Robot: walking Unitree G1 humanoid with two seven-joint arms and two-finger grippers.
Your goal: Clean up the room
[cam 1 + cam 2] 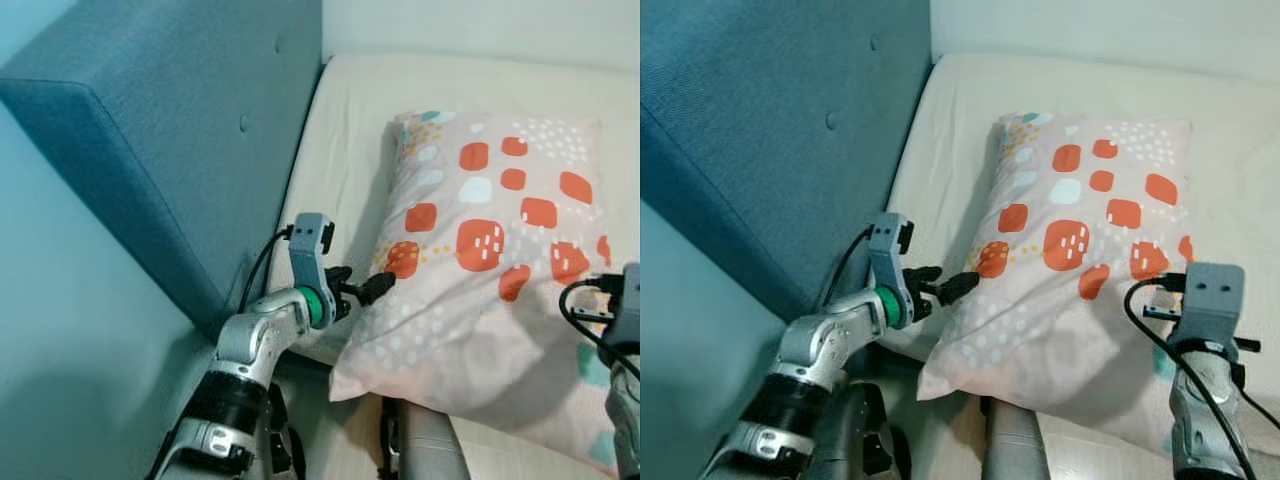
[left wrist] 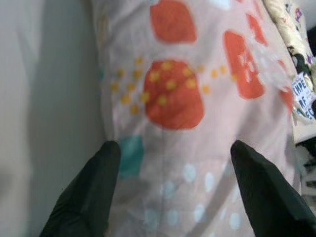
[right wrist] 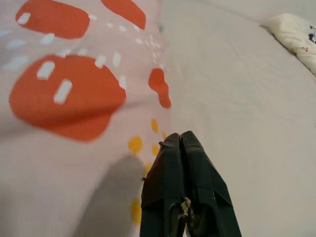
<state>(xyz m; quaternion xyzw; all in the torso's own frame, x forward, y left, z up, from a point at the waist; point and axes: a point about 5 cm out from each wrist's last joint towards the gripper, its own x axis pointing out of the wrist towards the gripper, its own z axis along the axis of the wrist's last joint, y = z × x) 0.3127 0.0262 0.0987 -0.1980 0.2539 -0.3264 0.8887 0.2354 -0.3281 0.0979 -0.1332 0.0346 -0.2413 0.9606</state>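
Cream bedding is spread across the upper centre of the left eye view, hemmed at the upper left by a teal upholstered headboard, and across the middle and right of the frame a patterned pillow is laid, its near end hanging over the mattress edge at the lower centre. That overhang is probably why it is being attended to: the pillow looks due to be squared up against the headboard. The left gripper is held at centre-left, right against the pillow's left edge beside an orange patch, and in the left wrist view its fingers are seen spread wide apart with the fabric between them, nothing clamped as yet. The right gripper is carried at the lower right of the left eye view, by the pillow's right side; in the right wrist view its two fingers are pressed together with nothing caught between them, the pillow's edge lying just beside them and the sheet beyond. So the pillow is bracketed from both sides, presumably for a two-sided lift or shove.
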